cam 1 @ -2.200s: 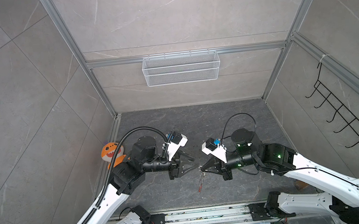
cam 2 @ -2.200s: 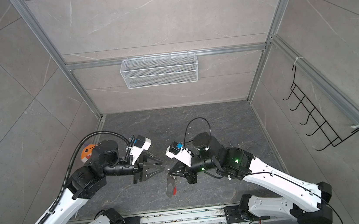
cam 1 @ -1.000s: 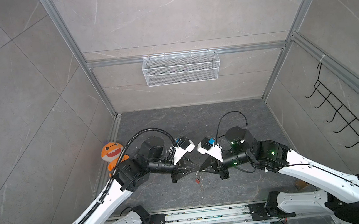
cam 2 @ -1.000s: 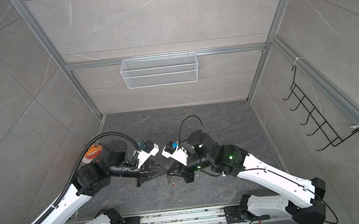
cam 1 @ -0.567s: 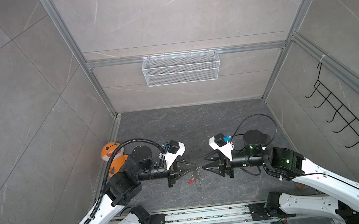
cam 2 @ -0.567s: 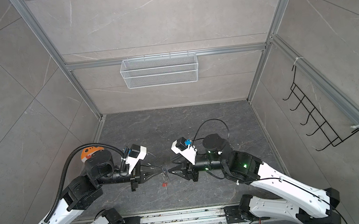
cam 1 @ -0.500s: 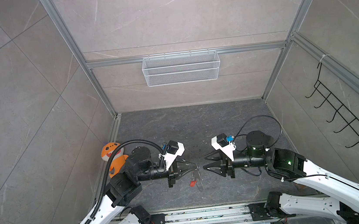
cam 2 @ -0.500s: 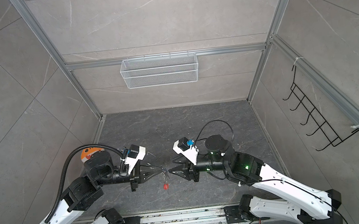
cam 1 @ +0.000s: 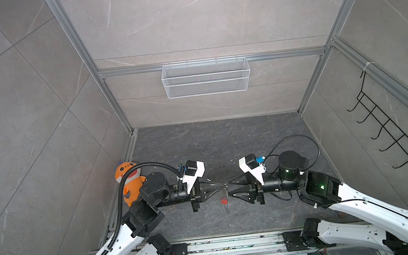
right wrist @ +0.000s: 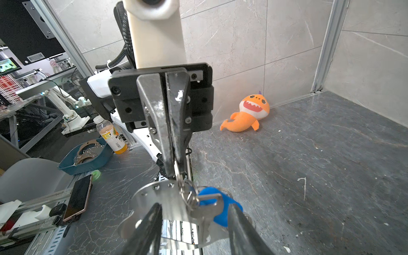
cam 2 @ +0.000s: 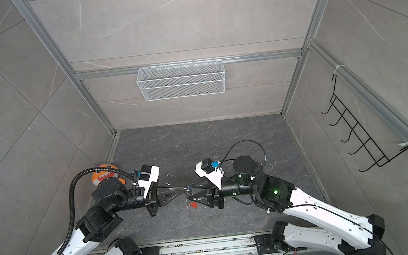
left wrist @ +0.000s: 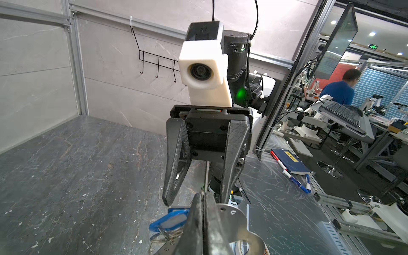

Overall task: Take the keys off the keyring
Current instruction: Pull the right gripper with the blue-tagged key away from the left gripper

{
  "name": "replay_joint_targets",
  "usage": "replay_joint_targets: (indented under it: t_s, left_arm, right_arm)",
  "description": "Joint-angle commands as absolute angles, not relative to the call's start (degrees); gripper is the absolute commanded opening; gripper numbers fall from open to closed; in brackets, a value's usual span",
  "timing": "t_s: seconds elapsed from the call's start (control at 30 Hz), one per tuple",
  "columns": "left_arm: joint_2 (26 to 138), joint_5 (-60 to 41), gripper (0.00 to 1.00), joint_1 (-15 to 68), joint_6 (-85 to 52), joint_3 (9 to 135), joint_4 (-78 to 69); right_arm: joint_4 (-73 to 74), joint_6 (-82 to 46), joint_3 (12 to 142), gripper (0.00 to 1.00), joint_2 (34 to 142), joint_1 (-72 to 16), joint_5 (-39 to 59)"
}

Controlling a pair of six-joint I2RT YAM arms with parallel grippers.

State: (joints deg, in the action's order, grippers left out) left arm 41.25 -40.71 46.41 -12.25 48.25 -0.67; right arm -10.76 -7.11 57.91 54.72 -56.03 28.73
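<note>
1. The right gripper, low in the middle of a top view, has just let go. A second ago its jaws were pinched shut at the keyring; now they stand about half apart and hold nothing.
2. In the right wrist view its two fingers straddle the keyring and the blue key. I cannot tell whether a fingertip brushes the blue tag.
3. The left gripper is closed tight on the edge of the keyring's flat metal plate, beside the small ring. It alone holds the bunch in the air, as the right one did two seconds ago.
4. The blue key looks still threaded on the ring. The red key shows just below the gripper tips; whether it hangs or lies on the floor I cannot tell.
5. As I judge it, no key is off yet, and the release looks like the way to a fresh grip on the blue key.
6. The plush shark lies at the left edge of the floor behind the left arm, well apart.
7. The wire basket on the back wall and the hook rack at the right are also far off.
8. Nothing blocks the reach. The trouble is crowding: plate, ring and key sit together between the open jaws, so closing may catch the plate too.
</note>
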Motion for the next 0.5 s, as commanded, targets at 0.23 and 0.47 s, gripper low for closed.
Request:
replay_joint_targets:
  t_s: [0.23,0.47]
  left_arm:
    - [39.9,-39.7,0.0,46.6,-16.0,47.2,-12.0]
    - [39.8,-38.8,0.0,46.6,-16.1,46.7,-12.3]
  right_arm:
    - [-7.6,-8.6,57.0,0.35,56.5,-56.8,26.4]
    - [-8.1,-8.1,57.3,0.18,56.8,-57.2,25.4]
